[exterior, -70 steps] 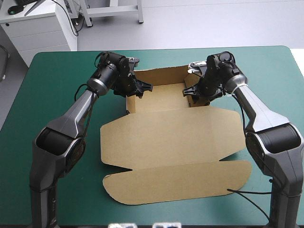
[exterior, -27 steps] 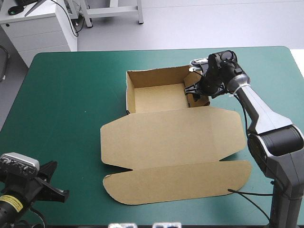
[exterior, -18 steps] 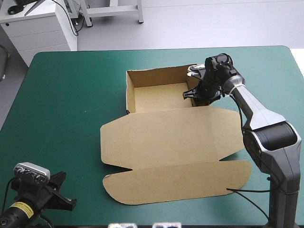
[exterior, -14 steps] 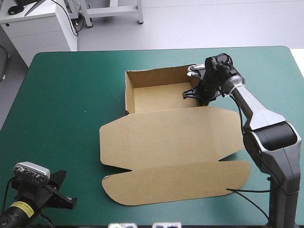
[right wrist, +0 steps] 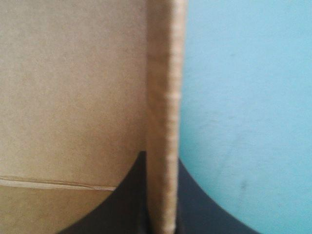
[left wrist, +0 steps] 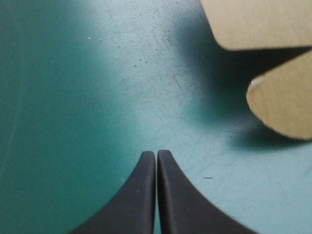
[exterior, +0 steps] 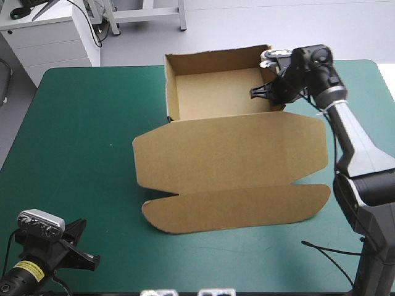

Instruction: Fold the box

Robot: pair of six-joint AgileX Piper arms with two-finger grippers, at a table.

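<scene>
Fingers (right wrist: 122,204) of the right gripper (right wrist: 161,161) are pinched narrow on an upright wall of the box (right wrist: 73,87). One black finger is on the inner side and one on the outer, with the board's edge standing between them. In the high view that gripper (exterior: 266,92) grips the right-hand wall of the tray (exterior: 216,92), close to its near right corner. The box (exterior: 228,160) lies over the middle of the tabletop (exterior: 80,123) and reaches to its far edge. The tray, with walls raised on its left, far and right sides, shows partly past that far edge. The lid (exterior: 228,154) spreads flat from the tray toward the near edge and ends in a long flap (exterior: 237,206) with rounded ends. The left gripper (exterior: 83,253) sits at the near left corner of the tabletop, well apart from the box and holding nothing. In its own view its fingers (left wrist: 141,195) meet in one pointed arch over the bare teal-green cover (left wrist: 73,87). Ahead of them and off to one side, two rounded brown corners of the lid (left wrist: 282,102) show, with a dark shadow on the cover beneath them.
</scene>
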